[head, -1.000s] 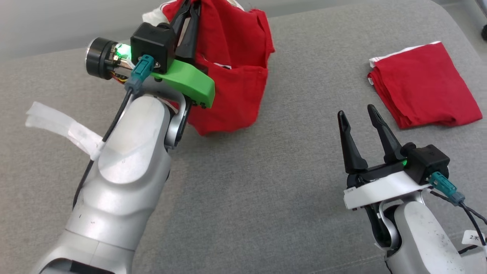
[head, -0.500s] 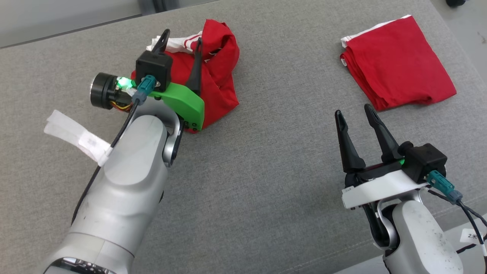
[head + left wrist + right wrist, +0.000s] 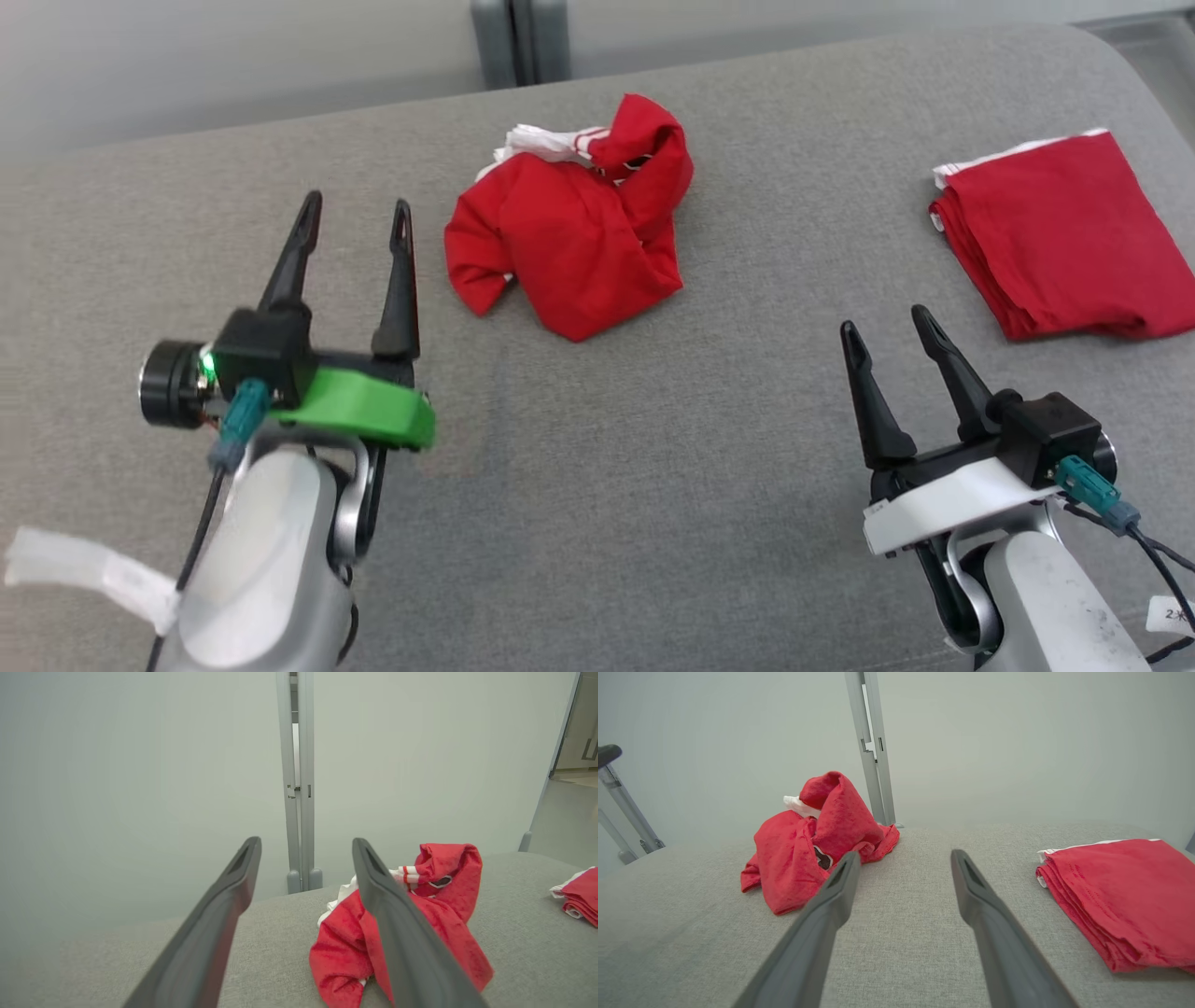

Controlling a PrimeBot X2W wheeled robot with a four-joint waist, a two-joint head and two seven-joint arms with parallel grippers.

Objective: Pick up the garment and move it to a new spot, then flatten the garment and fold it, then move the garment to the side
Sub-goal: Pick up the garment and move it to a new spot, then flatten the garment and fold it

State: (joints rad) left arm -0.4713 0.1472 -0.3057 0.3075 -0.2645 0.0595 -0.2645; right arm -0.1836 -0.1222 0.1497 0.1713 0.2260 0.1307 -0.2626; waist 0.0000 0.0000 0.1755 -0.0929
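A crumpled red garment [image 3: 579, 245] with white striped trim lies in a heap at the middle back of the grey cushioned surface [image 3: 653, 485]; the same garment [image 3: 439, 910] shows in the left wrist view, and the garment [image 3: 812, 858] again in the right wrist view. My left gripper [image 3: 355, 213] stands open to the left of the heap, apart from it, with nothing between its fingers. My right gripper [image 3: 887, 327] is open too, at the lower right, empty.
A second red garment [image 3: 1064, 245], neatly folded, lies at the right edge; the folded garment [image 3: 1120, 891] also appears in the right wrist view. A grey metal post [image 3: 518, 42] stands behind the surface against a pale wall. A white tag [image 3: 84, 569] hangs from my left arm.
My left gripper opened, let go of the red garment and drew back to the left and toward me. The garment now rests in a heap. The head camera has shifted.
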